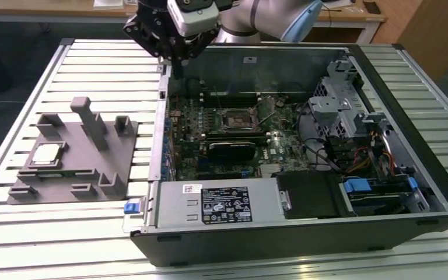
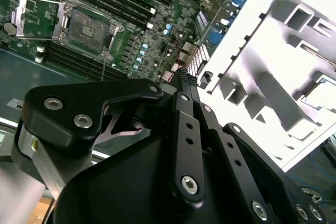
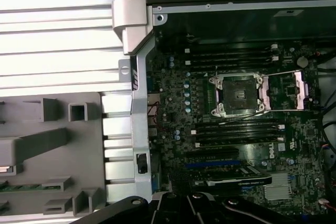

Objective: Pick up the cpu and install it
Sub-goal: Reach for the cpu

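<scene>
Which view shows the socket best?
The first wrist view: the socket lies square-on and unobstructed. The second wrist view shows the socket slanted; the exterior view shows it far off inside the case.

cpu [image 1: 46,153]: smooth silvery-white metal top, faint sheen
tray [image 1: 68,175]: grey moulded plastic, matt
table [image 1: 100,64]: ribbed pale metal slats, satin gloss
case [image 1: 286,245]: matt black outer shell, bare grey sheet metal inside
power supply box [image 1: 170,207]: dull grey metal, white paper-like label
socket [image 3: 239,94]: dark matt centre, bright metal frame
gripper [image 2: 185,77]: matt black body, shiny metal screw heads
</scene>
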